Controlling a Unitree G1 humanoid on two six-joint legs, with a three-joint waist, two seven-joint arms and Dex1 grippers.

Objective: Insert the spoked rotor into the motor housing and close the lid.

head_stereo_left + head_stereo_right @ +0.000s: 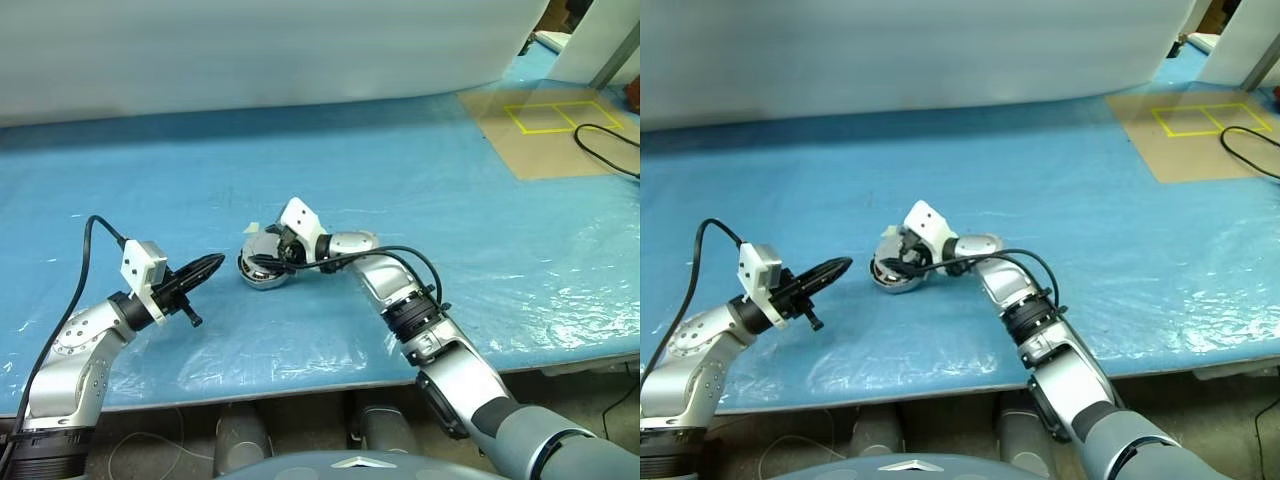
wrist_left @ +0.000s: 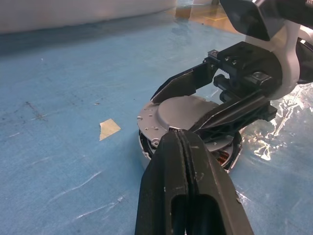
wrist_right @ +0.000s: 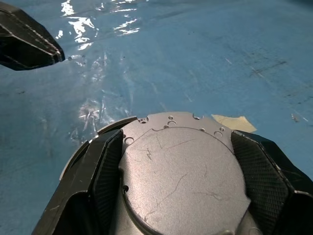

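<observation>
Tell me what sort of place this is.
Probably a robotics lab or test workbench: a table under blue plastic sheeting, a cardboard panel with yellow tape squares, a loose black cable, and motor parts, the lid on the motor housing.

The lid [image 3: 181, 181] is set on the motor housing [image 2: 227, 159], between the right gripper's [image 3: 178, 171] fingers; the left gripper [image 1: 205, 266] is placed near, to its left.
</observation>
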